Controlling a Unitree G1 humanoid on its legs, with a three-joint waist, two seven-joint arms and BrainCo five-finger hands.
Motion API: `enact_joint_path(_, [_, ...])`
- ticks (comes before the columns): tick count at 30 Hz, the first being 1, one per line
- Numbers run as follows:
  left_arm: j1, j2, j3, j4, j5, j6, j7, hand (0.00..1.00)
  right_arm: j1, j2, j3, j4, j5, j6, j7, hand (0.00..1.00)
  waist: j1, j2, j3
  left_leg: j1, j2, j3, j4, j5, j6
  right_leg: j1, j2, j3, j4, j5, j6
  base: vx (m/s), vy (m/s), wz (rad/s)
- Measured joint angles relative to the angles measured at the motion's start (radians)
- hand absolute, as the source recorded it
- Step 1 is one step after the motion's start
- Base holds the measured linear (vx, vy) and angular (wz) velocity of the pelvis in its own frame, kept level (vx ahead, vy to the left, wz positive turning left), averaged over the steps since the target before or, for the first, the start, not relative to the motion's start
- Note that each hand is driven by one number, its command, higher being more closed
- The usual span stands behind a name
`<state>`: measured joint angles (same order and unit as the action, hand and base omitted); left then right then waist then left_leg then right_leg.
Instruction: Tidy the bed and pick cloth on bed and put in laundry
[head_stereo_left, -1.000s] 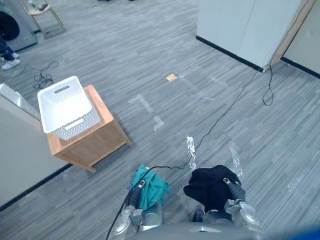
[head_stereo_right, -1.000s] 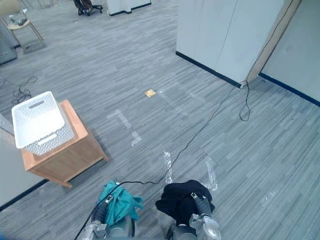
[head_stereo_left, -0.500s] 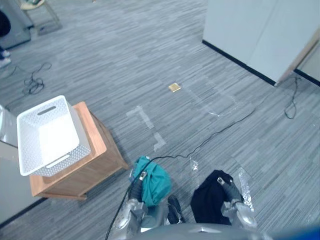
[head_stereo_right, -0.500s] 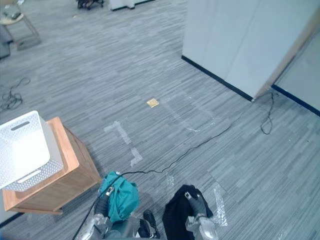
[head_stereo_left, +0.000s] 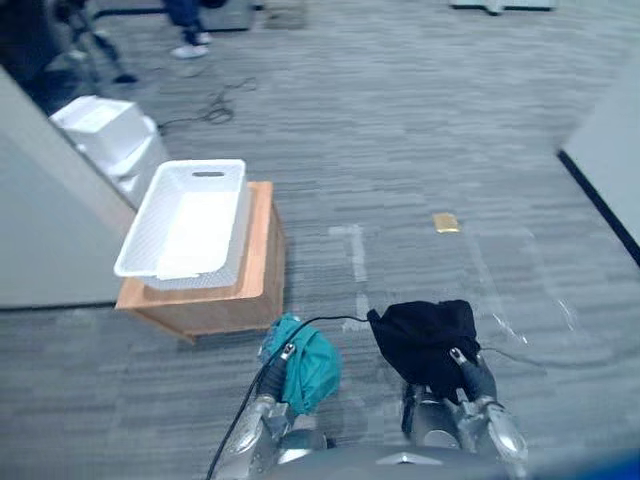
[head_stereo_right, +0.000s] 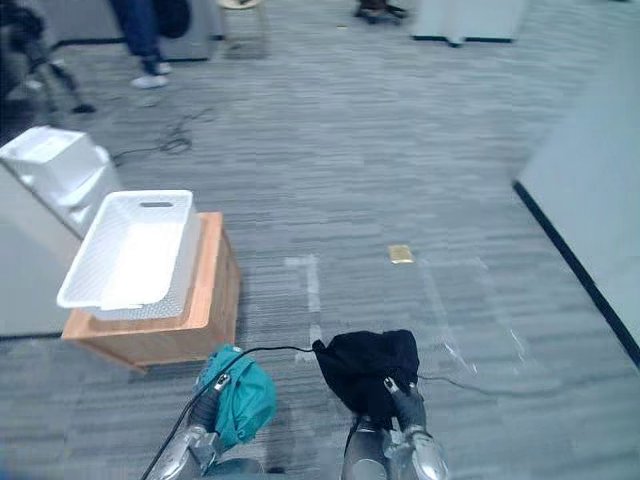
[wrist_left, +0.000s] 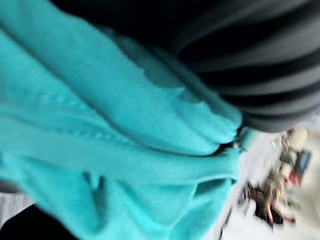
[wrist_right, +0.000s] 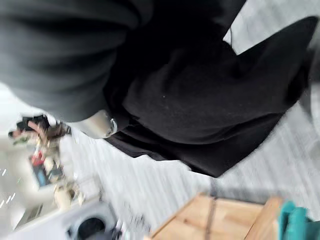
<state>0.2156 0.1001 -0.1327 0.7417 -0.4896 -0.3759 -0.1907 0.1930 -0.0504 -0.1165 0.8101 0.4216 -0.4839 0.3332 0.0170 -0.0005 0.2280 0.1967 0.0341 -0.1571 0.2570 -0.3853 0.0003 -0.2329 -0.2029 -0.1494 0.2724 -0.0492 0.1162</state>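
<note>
Carrying stage. Left hand buried in teal cloth, grip cannot be told; right hand pinches black cloth. Next, likely: reach basket on desk.

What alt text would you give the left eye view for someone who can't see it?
Looking down, the robot carries a teal cloth on its left and a black cloth on its right, above grey floor. Ahead on the left, an empty white basket sits on a wooden stand.

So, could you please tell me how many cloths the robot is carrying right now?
2: a teal cloth at the left hand and a black cloth gripped by the right hand. The white basket looks empty.
</note>
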Motion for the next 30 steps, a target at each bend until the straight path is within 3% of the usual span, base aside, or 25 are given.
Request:
enact_joint_path(1, [0.005, 0.002, 0.006, 0.000, 0.000, 0.000, 0.000, 1.00, 0.011, 0.012, 0.004, -0.021, 0.000, -0.014, 0.009, 1.00, -0.001, 0.016, 0.000, 0.005, 0.031, 0.007, 0.019, -0.026, -0.031, -0.013, 0.024, -0.003, 0.059, 0.016, -0.010, 0.43, -0.428, 0.45])
enact_joint_path(3, [-0.006, -0.028, 0.015, 0.000, -0.005, -0.006, -0.006, 1.00, 0.020, 0.012, 0.017, -0.084, 0.000, -0.025, 0.006, 1.00, -0.001, 0.041, 0.000, 0.018, 0.087, 0.036, 0.022, -0.038, -0.055, -0.079, 0.055, -0.013, 0.240, -0.090, -0.058, 0.46, -0.420, 0.20])
enact_joint_path(5, [-0.002, -0.051, 0.017, 0.010, -0.013, -0.006, -0.014, 1.00, 0.004, 0.012, 0.050, -0.110, -0.012, -0.023, -0.024, 1.00, -0.003, 0.049, -0.001, -0.001, 0.108, 0.039, 0.101, -0.008, -0.066, -0.085, 0.060, -0.039, 0.313, -0.167, -0.083, 0.49, -0.421, 0.17])
enact_joint_path(6, [0.000, -0.064, 0.020, 0.011, -0.013, -0.006, -0.024, 1.00, 0.004, 0.014, 0.070, -0.129, -0.026, -0.021, -0.038, 1.00, -0.006, 0.050, -0.002, -0.052, 0.117, 0.040, 0.238, 0.041, -0.060, -0.051, 0.062, -0.064, 0.310, -0.195, -0.094, 0.38, -0.341, 0.40])
enact_joint_path(8, [0.013, -0.077, 0.028, -0.002, -0.015, -0.009, -0.051, 1.00, 0.019, 0.012, 0.109, -0.149, -0.033, -0.012, -0.056, 1.00, -0.009, 0.054, -0.002, -0.181, 0.161, 0.054, 0.505, 0.140, -0.081, 0.045, 0.093, -0.107, 0.240, -0.214, -0.108, 0.28, -0.246, 0.51])
enact_joint_path(10, [0.035, -0.077, 0.029, -0.026, -0.015, -0.025, -0.065, 1.00, 0.017, -0.002, 0.125, -0.150, -0.051, 0.003, -0.064, 1.00, 0.004, 0.068, -0.011, -0.295, 0.206, 0.145, 0.714, 0.136, -0.078, 0.158, 0.130, -0.147, 0.125, -0.212, -0.108, 0.38, -0.246, 0.35])
enact_joint_path(11, [0.039, -0.074, 0.029, -0.044, -0.020, -0.027, -0.065, 1.00, 0.013, -0.003, 0.124, -0.150, -0.068, 0.010, -0.064, 1.00, 0.002, 0.066, -0.012, -0.323, 0.200, 0.185, 0.718, 0.127, -0.075, 0.204, 0.131, -0.165, 0.077, -0.209, -0.108, 0.35, -0.166, 0.29])
enact_joint_path(15, [0.032, -0.076, 0.018, -0.053, -0.051, -0.028, -0.064, 1.00, 0.006, -0.009, 0.106, -0.150, -0.106, 0.023, -0.061, 1.00, -0.003, 0.064, -0.010, -0.340, 0.112, 0.372, 0.337, 0.098, -0.082, 0.333, 0.116, -0.231, -0.046, -0.181, -0.127, 0.39, -0.052, 0.36])
enact_joint_path(17, [0.006, -0.077, 0.006, -0.053, -0.055, -0.024, -0.053, 1.00, 0.008, -0.006, 0.084, -0.150, -0.122, 0.025, -0.062, 1.00, -0.010, 0.054, -0.004, -0.343, 0.057, 0.504, 0.122, 0.163, -0.070, 0.371, 0.084, -0.307, -0.056, -0.179, -0.122, 0.34, 0.070, 0.81])
enact_joint_path(19, [-0.007, -0.077, 0.005, -0.058, -0.082, -0.023, -0.042, 1.00, 0.019, -0.016, 0.091, -0.150, -0.141, 0.024, -0.066, 1.00, -0.014, 0.036, -0.007, -0.338, 0.043, 0.716, -0.017, 0.278, -0.018, 0.441, 0.073, -0.382, -0.115, -0.204, -0.072, 0.35, 0.099, 0.81])
enact_joint_path(21, [-0.005, -0.076, 0.008, -0.058, -0.088, -0.020, -0.035, 1.00, 0.018, -0.018, 0.094, -0.152, -0.142, 0.025, -0.073, 1.00, -0.009, 0.024, -0.023, -0.336, 0.033, 0.836, 0.009, 0.292, 0.056, 0.487, 0.054, -0.417, -0.154, -0.188, -0.029, 0.41, 0.135, 0.74])
enact_joint_path(22, [-0.009, -0.076, 0.007, -0.063, -0.088, -0.019, -0.028, 1.00, 0.020, -0.026, 0.094, -0.164, -0.144, 0.025, -0.077, 1.00, -0.016, 0.017, -0.025, -0.345, 0.036, 0.853, 0.047, 0.269, 0.138, 0.500, 0.052, -0.429, -0.153, -0.170, -0.008, 0.43, 0.157, 0.83])
enact_joint_path(24, [-0.009, -0.073, 0.022, -0.073, -0.088, -0.010, -0.018, 1.00, 0.015, -0.028, 0.112, -0.168, -0.154, 0.035, -0.080, 1.00, 0.003, -0.009, -0.032, -0.330, 0.020, 0.852, 0.053, 0.226, 0.184, 0.512, 0.039, -0.414, -0.127, -0.151, 0.026, 0.45, 0.148, 0.53])
enact_joint_path(25, [-0.005, -0.064, 0.037, -0.080, -0.088, 0.010, 0.000, 1.00, -0.001, -0.029, 0.129, -0.180, -0.170, 0.059, -0.081, 1.00, 0.016, -0.020, -0.033, -0.296, 0.009, 0.845, 0.033, 0.226, 0.184, 0.510, 0.022, -0.407, -0.052, -0.127, 0.047, 0.54, 0.130, 0.35])
enact_joint_path(27, [0.015, -0.051, 0.054, -0.091, -0.085, 0.027, 0.001, 1.00, -0.002, -0.027, 0.161, -0.227, -0.181, 0.086, -0.084, 1.00, 0.022, -0.019, -0.038, -0.233, 0.009, 0.794, 0.014, 0.225, 0.184, 0.460, -0.016, -0.394, 0.199, -0.048, 0.025, 0.48, 0.059, 0.58])
enact_joint_path(28, [0.024, -0.047, 0.053, -0.103, -0.072, 0.027, -0.002, 1.00, 0.006, -0.026, 0.183, -0.258, -0.181, 0.094, -0.096, 1.00, 0.011, -0.014, -0.043, -0.193, -0.002, 0.729, -0.029, 0.225, 0.183, 0.370, -0.043, -0.344, 0.433, -0.044, 0.020, 0.43, -0.026, 0.98])
enact_joint_path(30, [0.019, -0.030, 0.050, -0.103, -0.039, 0.026, 0.000, 1.00, 0.006, -0.029, 0.195, -0.283, -0.180, 0.108, -0.108, 1.00, -0.008, -0.022, -0.047, -0.135, -0.012, 0.608, -0.095, 0.216, 0.154, 0.261, -0.047, -0.287, 0.666, -0.125, -0.005, 0.42, -0.127, 1.28])
